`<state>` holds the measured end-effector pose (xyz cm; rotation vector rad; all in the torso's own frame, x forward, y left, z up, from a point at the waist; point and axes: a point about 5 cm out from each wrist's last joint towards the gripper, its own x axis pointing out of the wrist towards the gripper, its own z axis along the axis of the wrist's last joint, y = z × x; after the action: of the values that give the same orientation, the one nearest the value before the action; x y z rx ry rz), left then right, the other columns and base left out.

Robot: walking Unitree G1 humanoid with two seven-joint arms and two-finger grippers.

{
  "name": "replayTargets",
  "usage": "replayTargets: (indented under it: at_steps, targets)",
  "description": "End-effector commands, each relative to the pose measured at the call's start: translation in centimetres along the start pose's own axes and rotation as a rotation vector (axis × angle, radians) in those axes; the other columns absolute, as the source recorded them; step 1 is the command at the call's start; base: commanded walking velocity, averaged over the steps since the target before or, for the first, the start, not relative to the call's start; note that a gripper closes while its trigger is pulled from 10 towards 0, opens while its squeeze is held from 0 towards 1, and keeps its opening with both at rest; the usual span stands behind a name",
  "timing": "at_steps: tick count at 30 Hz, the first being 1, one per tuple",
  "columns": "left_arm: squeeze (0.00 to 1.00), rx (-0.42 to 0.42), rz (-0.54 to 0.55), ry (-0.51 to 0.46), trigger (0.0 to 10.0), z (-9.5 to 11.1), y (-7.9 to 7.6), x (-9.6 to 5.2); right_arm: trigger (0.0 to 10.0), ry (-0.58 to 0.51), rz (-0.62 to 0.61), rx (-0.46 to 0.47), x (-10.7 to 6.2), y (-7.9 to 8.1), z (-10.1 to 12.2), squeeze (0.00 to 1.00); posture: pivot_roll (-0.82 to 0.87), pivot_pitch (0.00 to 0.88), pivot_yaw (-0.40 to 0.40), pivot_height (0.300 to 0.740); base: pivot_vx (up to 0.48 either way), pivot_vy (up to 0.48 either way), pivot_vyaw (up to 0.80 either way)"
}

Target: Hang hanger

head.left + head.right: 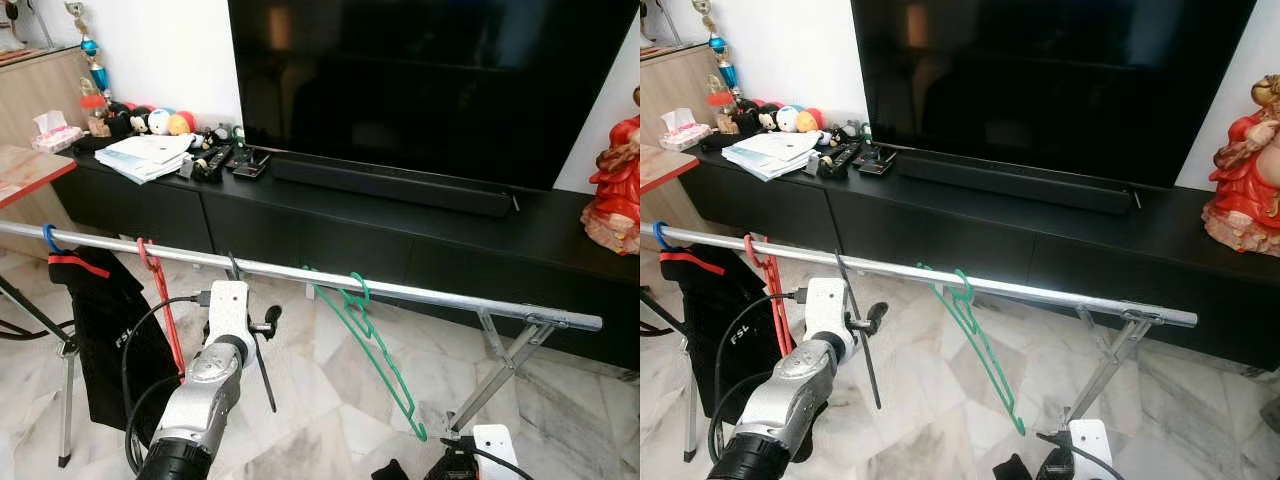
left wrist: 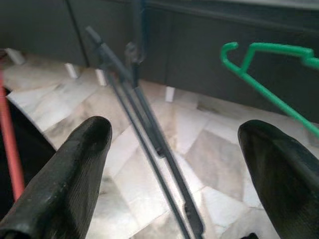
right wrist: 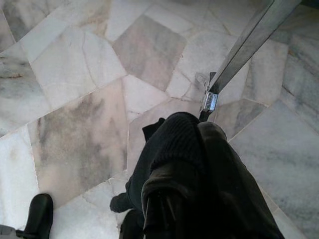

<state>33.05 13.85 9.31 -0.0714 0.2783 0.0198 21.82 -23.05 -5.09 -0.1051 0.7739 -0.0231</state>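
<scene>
4 hangers are seen on the silver rail (image 1: 420,291): blue hanger, red hanger (image 1: 160,290), black hanger (image 1: 255,345), green hanger (image 1: 375,350). Left gripper (image 2: 174,164) is spread wide, empty, black hanger between its fingers (image 2: 75,164), apparently untouched. Black hanger judged light, stiff, thin; best pinched at the neck. Right gripper (image 3: 192,164) hangs low, fingers pressed together, empty.
</scene>
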Motion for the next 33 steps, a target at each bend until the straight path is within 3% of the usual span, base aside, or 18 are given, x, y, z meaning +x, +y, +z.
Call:
replayTargets:
  at_steps: [1,8,14,17,21,23,24,25,28,30,31,32,33]
  targets:
    - [0.00,-0.013,0.057,0.038,10.0,-0.4,0.2,0.4,10.0,-0.012,0.000,0.007,0.0,-0.1,0.2,0.00,-0.02,0.000,0.037,0.740,0.000,0.000,0.00]
    - [0.00,-0.063,0.095,0.074,10.0,-0.5,-0.6,1.4,10.0,-0.032,0.014,0.003,0.1,0.3,0.5,0.00,-0.03,0.000,0.034,0.740,0.000,0.000,0.00]
    - [0.00,-0.085,0.048,0.066,10.0,0.0,-2.2,2.1,10.0,-0.047,0.016,0.006,0.0,0.3,0.4,0.00,-0.04,0.000,0.036,0.740,0.000,0.000,0.00]
    - [0.00,-0.059,0.067,0.071,10.0,0.3,-2.6,2.5,10.0,-0.043,0.011,0.008,0.0,0.3,0.2,0.00,-0.04,0.000,0.039,0.740,0.000,0.000,0.00]
    - [0.00,-0.009,0.155,0.097,10.0,0.1,-1.8,2.9,10.0,-0.049,0.012,0.023,-0.1,0.3,0.1,0.00,-0.05,0.000,0.043,0.740,0.000,0.000,0.00]
    - [0.00,-0.005,0.178,0.096,8.2,0.2,-1.6,2.9,10.0,-0.052,0.014,0.026,-0.1,0.3,0.0,0.00,-0.05,0.000,0.045,0.740,0.000,0.000,0.00]
    - [0.00,-0.014,0.217,0.110,4.0,0.0,-1.1,3.0,10.0,-0.051,0.012,0.028,-0.2,0.2,0.0,0.00,-0.05,0.000,0.043,0.740,0.000,0.000,0.00]
    - [0.00,-0.021,0.232,0.122,2.4,-0.1,-0.8,3.0,10.0,-0.050,0.010,0.030,-0.2,0.2,0.0,0.00,-0.05,0.000,0.042,0.740,0.000,0.000,0.00]
    - [0.00,-0.037,0.247,0.135,1.6,-0.3,-0.6,3.1,10.0,-0.052,0.008,0.032,-0.2,0.1,0.0,0.00,-0.06,0.000,0.041,0.740,0.000,0.000,0.00]
    - [0.00,-0.062,0.247,0.138,2.1,-0.4,-0.6,3.1,10.0,-0.053,0.009,0.032,-0.2,0.0,0.0,0.00,-0.06,0.000,0.038,0.740,0.000,0.000,0.00]
    - [0.00,-0.076,0.242,0.140,3.2,-0.5,-0.6,3.2,10.0,-0.055,0.008,0.030,-0.2,-0.1,0.0,0.00,-0.06,0.000,0.036,0.740,0.000,0.000,0.00]
    - [0.00,-0.085,0.236,0.142,7.2,-0.5,-0.7,3.2,10.0,-0.054,0.006,0.029,-0.2,-0.1,0.0,0.00,-0.06,0.000,0.034,0.740,0.000,0.000,0.00]
    - [0.00,-0.089,0.236,0.143,8.2,-0.6,-0.8,3.2,10.0,-0.053,0.002,0.028,-0.2,-0.2,0.1,0.00,-0.06,0.000,0.034,0.740,0.000,0.000,0.00]
